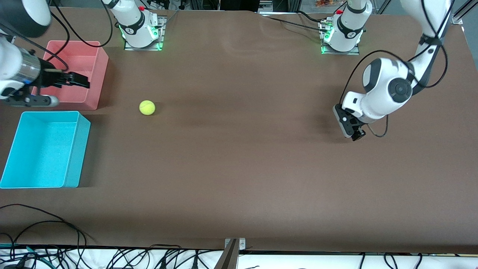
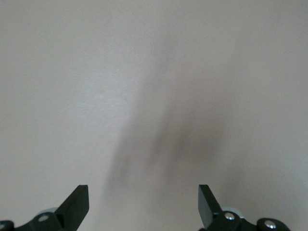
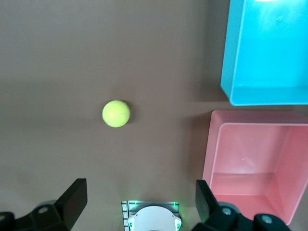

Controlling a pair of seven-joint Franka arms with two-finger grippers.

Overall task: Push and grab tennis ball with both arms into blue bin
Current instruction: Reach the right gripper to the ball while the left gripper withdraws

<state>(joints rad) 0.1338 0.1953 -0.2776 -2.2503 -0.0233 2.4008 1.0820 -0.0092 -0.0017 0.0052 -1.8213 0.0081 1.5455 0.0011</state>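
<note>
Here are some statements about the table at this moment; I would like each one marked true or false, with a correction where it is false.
1. The tennis ball lies in the blue bin. False: it lies on the table, outside both bins.
2. The left gripper is open and holds nothing. True.
3. The right gripper is over the pink bin. True.
4. The blue bin holds a cup. False: nothing shows inside it.

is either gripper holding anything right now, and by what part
Nothing is held. The left gripper and right gripper are both open and empty; the tennis ball lies loose on the table.
</note>
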